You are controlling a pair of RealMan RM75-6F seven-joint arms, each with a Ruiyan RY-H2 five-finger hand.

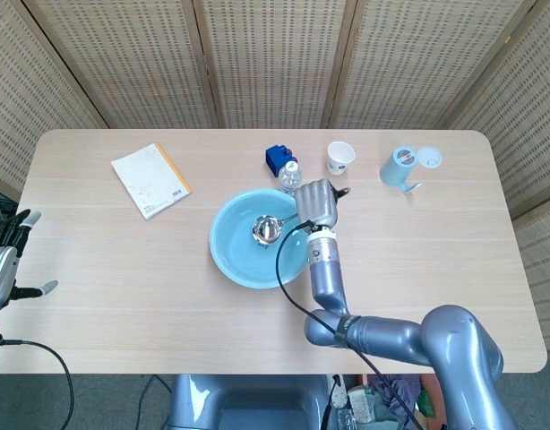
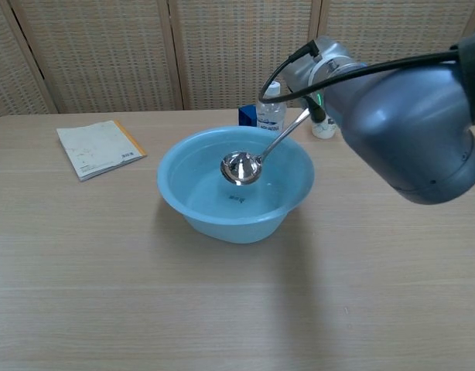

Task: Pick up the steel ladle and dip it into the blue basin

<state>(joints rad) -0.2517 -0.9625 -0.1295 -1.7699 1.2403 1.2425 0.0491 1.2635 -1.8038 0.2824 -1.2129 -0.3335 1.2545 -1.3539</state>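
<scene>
Your right arm reaches up from the near edge of the table (image 1: 454,224) toward its middle, the grey forearm rising steeply to the wrist. Your right hand (image 1: 316,202) sits at the top of it, back of the hand facing the head camera, fingers curled down and gripping the steel ladle (image 2: 241,167) by its handle. In the chest view the arm's bulk fills the right side and hides part of the hand. Your left hand (image 1: 6,260) hangs off the left edge of the table, holding nothing, fingers apart and pointing up, thumb sticking out sideways.
</scene>
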